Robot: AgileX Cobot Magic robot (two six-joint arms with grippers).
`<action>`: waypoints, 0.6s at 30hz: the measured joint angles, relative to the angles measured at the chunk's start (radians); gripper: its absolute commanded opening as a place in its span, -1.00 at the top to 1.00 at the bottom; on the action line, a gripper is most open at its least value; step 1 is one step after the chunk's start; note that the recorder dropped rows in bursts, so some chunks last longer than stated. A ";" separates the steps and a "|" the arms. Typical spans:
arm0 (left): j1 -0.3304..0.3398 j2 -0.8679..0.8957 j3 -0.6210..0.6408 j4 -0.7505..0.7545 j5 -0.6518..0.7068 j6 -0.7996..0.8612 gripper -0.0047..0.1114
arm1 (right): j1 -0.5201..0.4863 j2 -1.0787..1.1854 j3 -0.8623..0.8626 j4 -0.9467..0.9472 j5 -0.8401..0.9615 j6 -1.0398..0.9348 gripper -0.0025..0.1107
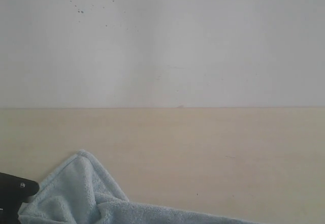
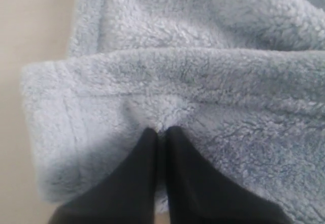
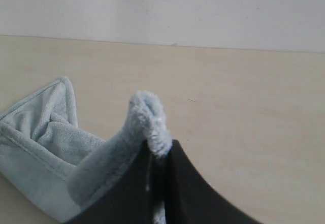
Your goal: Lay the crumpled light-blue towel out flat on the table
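Note:
The light-blue fluffy towel [image 1: 81,196] lies bunched at the front left of the beige table [image 1: 213,153], one hemmed corner pointing toward the wall. My left gripper [image 2: 161,130] is shut, its black fingers pinching a fold of the towel [image 2: 193,82] near a stitched hem. In the exterior view only a black part of the left arm [image 1: 15,189] shows at the towel's left edge. My right gripper [image 3: 161,150] is shut on a raised edge of the towel [image 3: 148,116], lifted off the table. The right gripper is out of the exterior view. No care label shows.
A white wall [image 1: 162,41] with a few dark specks rises behind the table. Bare tabletop [image 3: 244,107] stretches to the right of the towel and back to the wall.

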 measured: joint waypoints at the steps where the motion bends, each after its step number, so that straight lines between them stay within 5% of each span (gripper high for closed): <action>1: 0.000 -0.006 0.000 -0.011 -0.008 0.000 0.85 | 0.000 0.000 0.000 0.000 0.000 0.000 0.96; 18: 0.000 -0.639 0.006 -0.185 -0.023 0.279 0.85 | 0.000 0.000 0.000 0.003 -0.057 0.000 0.96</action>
